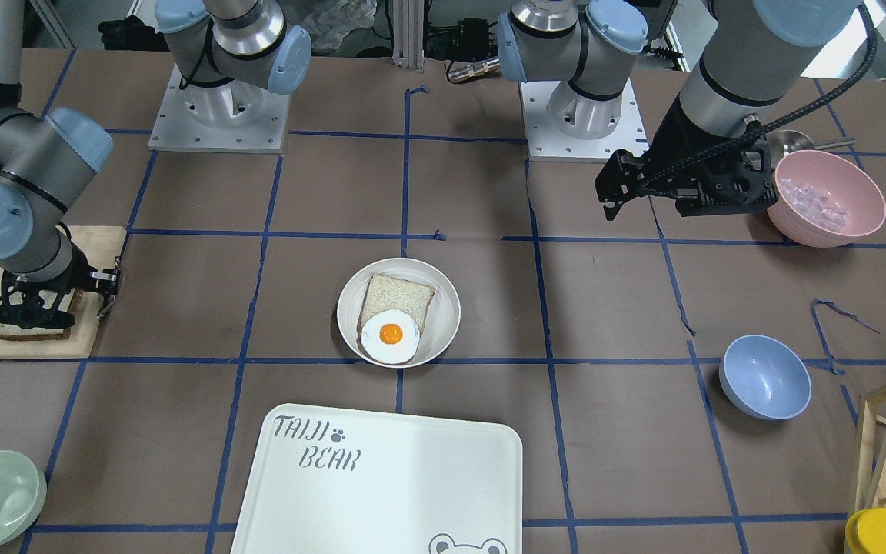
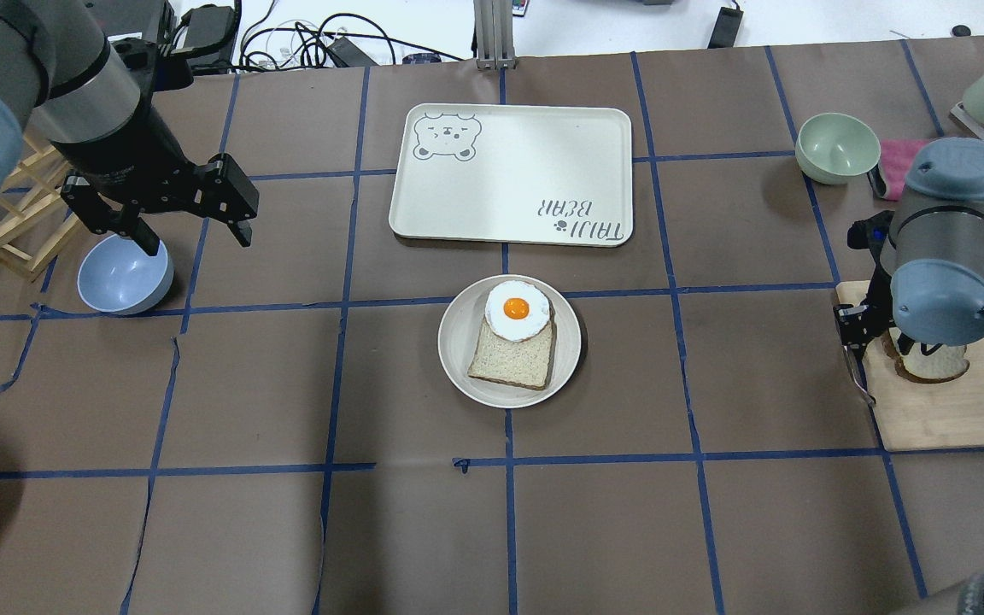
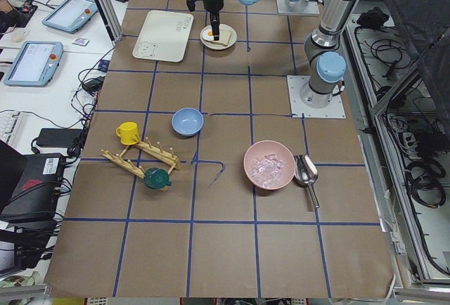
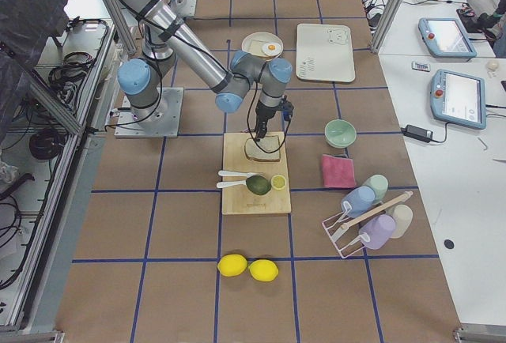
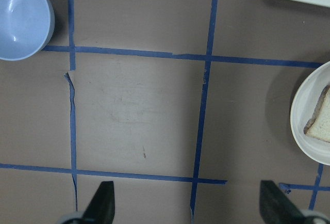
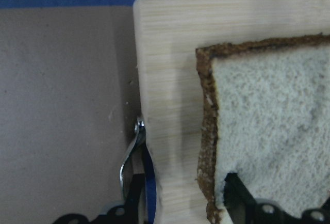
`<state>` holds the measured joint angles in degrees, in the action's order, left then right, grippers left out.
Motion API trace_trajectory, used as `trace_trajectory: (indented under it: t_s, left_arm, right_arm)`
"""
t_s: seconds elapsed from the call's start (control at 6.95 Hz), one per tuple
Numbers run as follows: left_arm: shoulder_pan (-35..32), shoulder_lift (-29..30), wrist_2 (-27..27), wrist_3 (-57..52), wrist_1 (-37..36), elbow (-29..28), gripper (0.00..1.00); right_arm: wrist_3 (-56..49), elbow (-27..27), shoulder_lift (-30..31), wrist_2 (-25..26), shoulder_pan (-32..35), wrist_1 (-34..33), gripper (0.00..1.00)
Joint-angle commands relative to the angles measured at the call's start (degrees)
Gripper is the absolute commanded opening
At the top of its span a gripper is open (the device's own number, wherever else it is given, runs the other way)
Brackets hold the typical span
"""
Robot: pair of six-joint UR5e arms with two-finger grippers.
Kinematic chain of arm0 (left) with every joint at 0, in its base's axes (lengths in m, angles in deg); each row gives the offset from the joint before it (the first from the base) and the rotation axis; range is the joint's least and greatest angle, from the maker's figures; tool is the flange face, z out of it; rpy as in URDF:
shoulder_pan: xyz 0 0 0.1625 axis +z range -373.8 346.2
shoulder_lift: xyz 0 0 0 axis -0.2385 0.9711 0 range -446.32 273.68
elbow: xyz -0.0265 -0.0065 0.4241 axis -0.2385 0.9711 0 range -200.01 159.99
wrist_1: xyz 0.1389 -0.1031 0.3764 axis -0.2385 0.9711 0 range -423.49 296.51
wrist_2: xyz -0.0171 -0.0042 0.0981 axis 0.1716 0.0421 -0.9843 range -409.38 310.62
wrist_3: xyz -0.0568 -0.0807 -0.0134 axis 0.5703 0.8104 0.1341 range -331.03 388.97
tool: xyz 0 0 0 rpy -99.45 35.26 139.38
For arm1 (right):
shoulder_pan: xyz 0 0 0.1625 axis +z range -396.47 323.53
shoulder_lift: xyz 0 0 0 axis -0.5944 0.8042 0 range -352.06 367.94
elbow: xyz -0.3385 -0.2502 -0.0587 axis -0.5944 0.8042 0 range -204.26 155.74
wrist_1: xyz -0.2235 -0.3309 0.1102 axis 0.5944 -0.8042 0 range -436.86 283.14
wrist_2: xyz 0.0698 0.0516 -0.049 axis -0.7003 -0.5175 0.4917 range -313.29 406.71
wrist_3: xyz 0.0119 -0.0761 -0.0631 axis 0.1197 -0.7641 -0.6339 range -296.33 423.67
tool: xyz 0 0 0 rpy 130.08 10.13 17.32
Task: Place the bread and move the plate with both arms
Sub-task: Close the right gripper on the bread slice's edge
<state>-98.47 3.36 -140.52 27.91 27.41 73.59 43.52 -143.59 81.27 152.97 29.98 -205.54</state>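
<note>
A steep camera on the operators' side and an overhead one facing the opposite way both centre the round off-white plate [image 1: 447,308] on the brown-papered, blue-taped worktop [image 1: 181,269], two distant end cameras look along it, and both wrist cameras peer straight down, close.

Colours: my right gripper [image 6: 185,203], black; bread [image 6: 268,126], pale crumb with dark brown crust; board [image 6: 170,53], apparently light wood grain; plate [image 1: 449,308], off-white; table [image 1: 604,308], brown with blue grid lines.
</note>
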Motion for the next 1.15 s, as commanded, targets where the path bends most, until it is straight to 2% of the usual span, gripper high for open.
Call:
trace_trajectory:
  t_s: [0.0,0.29,0.43,1.01]
  left_arm:
    - [0.03,-0.03,0.00,0.00,0.07,0.09,1.00]
    - [0.29,-0.12,0.00,0.00,0.15,0.09,1.00]
    - [0.21,-0.12,0.00,0.00,0.15,0.09,1.00]
    - [0.56,-0.29,-0.61,0.00,0.77,0.09,1.00]
  right_arm:
    - [-0.16,0.15,0.06,1.57,0.00,-0.26,0.51]
    - [-0.16,0.15,0.50,1.41,0.00,-0.26,0.48]
    - [-0.07,0.06,0.33,1.32,0.00,-0.26,0.40]
    - [0.02,0.67,0.68,1.23,-0.09,0.09,0.39]
